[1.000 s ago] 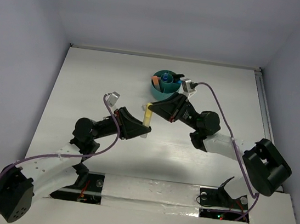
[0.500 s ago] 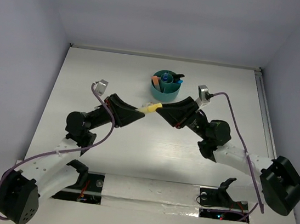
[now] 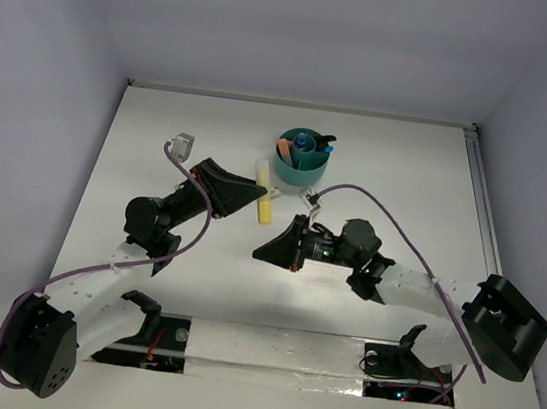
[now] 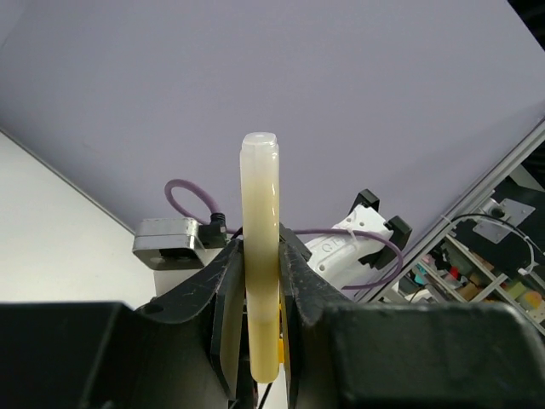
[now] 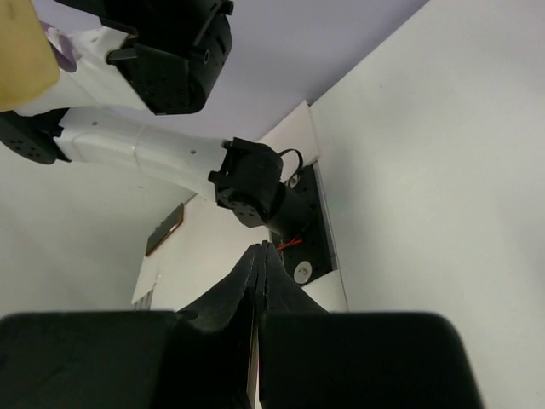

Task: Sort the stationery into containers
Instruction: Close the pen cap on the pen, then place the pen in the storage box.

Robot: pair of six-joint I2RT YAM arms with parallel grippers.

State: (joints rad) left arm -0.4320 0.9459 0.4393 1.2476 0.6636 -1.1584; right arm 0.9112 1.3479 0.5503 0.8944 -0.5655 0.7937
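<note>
Hanging in the left gripper [image 3: 252,195] is a pale yellow marker [image 3: 264,192], pinched between the two fingers [image 4: 226,315], which are closed tight on its barrel. In the left wrist view the marker [image 4: 260,256] stands upright between them, its blunt end rising clear above the fingertips against the lilac wall. From above it lies roughly front to back, crosswise to the gripper's reach, with both ends showing past the black fingers.

Just to its right – close, not touching – sits the teal cup [image 3: 301,163] near the back of the white table [image 3: 161,139]. Items stand in it already: an orange piece [image 3: 283,148] in the left part of the ring, a blue one [image 3: 305,143] near the middle, and something black [image 3: 325,140] poking over the right rim. Which cell each sits in I cannot tell.

The right gripper [image 3: 259,255] is in front of the cup and marker, nearer the arm bases, pointing left, well apart from both. Its fingers [image 5: 252,281] are pressed together with no gap and nothing between them. The right wrist camera looks past them at the left arm's black joints and white links.

A purple cable [image 3: 356,190] arcs over the right arm – another loops along the left arm [image 3: 161,250].
</note>
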